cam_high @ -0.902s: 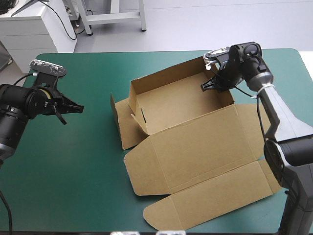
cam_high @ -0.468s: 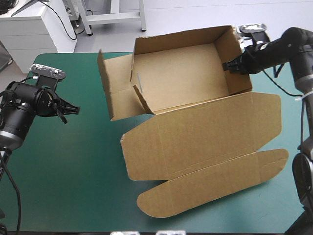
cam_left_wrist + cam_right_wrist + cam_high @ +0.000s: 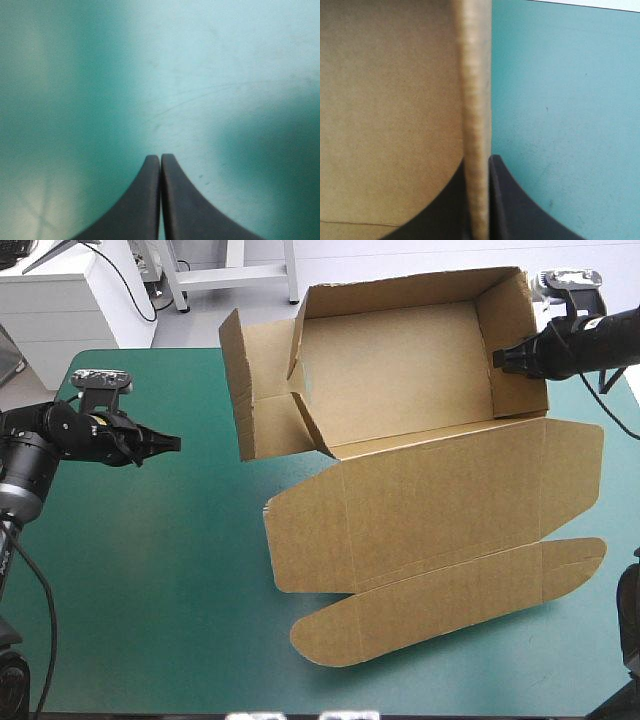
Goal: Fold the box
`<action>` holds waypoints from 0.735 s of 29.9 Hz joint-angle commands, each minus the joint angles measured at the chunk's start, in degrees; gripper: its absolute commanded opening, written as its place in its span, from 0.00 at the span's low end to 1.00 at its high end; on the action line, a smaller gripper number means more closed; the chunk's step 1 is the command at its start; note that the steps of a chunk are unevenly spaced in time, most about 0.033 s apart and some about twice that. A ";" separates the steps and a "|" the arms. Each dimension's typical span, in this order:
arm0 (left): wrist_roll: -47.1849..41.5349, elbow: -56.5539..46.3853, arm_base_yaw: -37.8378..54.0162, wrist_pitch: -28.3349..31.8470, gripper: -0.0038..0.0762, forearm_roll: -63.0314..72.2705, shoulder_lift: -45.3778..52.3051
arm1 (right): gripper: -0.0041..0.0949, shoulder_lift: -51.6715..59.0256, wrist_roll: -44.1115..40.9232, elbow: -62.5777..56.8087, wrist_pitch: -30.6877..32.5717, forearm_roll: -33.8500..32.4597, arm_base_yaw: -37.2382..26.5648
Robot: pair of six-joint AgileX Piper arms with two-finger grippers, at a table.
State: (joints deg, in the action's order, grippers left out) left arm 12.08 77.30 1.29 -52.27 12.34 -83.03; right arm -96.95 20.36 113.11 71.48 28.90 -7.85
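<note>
- Bright, even light falls from overhead on the counter with its teal-green cover; from above I see no hard glare on it.
- The brown cardboard box, a cut sheet with raised walls, throws only a soft, faint shadow along its near edges.
- Ahead of the black two-fingered left end effector, a pale sheen spreads over the cover, with darker shade beside it.

box plain brown, unprinted, cut edge slightly paler; table cover even teal-green with faint scuff lines; left gripper and right gripper black
</note>
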 commanded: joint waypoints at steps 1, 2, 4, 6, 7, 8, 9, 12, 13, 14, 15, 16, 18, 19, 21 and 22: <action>7.08 1.35 0.00 3.61 0.04 15.32 -0.34 | 0.02 3.18 0.05 1.92 -0.13 5.08 -0.32; 8.96 1.35 0.00 3.61 0.04 18.96 -0.88 | 0.02 3.18 0.05 1.92 -0.13 5.20 -0.32; 13.49 1.35 0.00 3.00 0.04 28.09 -1.91 | 0.02 3.18 0.05 1.92 -0.13 5.20 -0.32; 17.97 1.35 0.00 2.21 0.04 35.80 -2.28 | 0.02 3.18 0.05 1.92 -0.13 4.82 -0.32; 20.38 1.35 0.00 1.69 0.04 39.42 -2.37 | 0.02 3.18 0.05 1.92 -0.13 4.58 -0.32; 22.68 1.35 0.00 0.97 0.04 42.79 -2.37 | 0.02 3.18 0.05 1.92 -0.13 4.58 -0.32; 24.80 1.35 0.00 0.18 0.04 46.08 -2.37 | 0.02 3.18 0.05 1.92 -0.13 4.58 -0.32; 29.58 1.35 0.00 -2.66 0.04 54.50 -2.37 | 0.02 3.18 0.05 1.92 -0.13 4.48 -0.21; 30.59 1.35 0.00 -3.30 0.04 56.36 -2.37 | 0.02 3.18 0.05 1.92 -0.13 4.48 -0.21; 31.78 1.35 0.00 -4.24 0.04 58.50 -2.37 | 0.02 3.18 0.05 1.92 -0.13 4.48 -0.08; 32.88 1.35 0.00 -5.40 0.04 60.53 -2.37 | 0.02 3.18 0.05 1.92 -0.13 4.20 0.32; 33.73 1.35 0.00 -6.23 0.04 61.92 -2.37 | 0.02 3.18 -0.05 1.92 -0.13 3.93 0.47; 34.76 1.35 0.00 -8.13 0.04 64.73 -2.37 | 0.02 3.18 -0.05 1.92 -0.13 2.92 1.71; 35.76 1.35 0.00 -9.04 0.04 66.17 -2.37 | 0.02 3.08 -0.44 1.92 -0.13 2.20 2.31; 36.77 1.35 0.00 -11.66 0.04 68.65 -2.37 | 0.02 2.85 -1.03 1.92 -0.23 0.34 4.14; 37.50 1.35 0.00 -13.11 0.04 69.53 -2.37 | 0.02 2.61 -1.66 1.92 -0.49 -0.52 4.80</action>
State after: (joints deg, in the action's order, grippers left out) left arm 47.43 77.30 1.29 -61.49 73.87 -87.59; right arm -96.95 20.03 113.11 71.48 27.45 -4.88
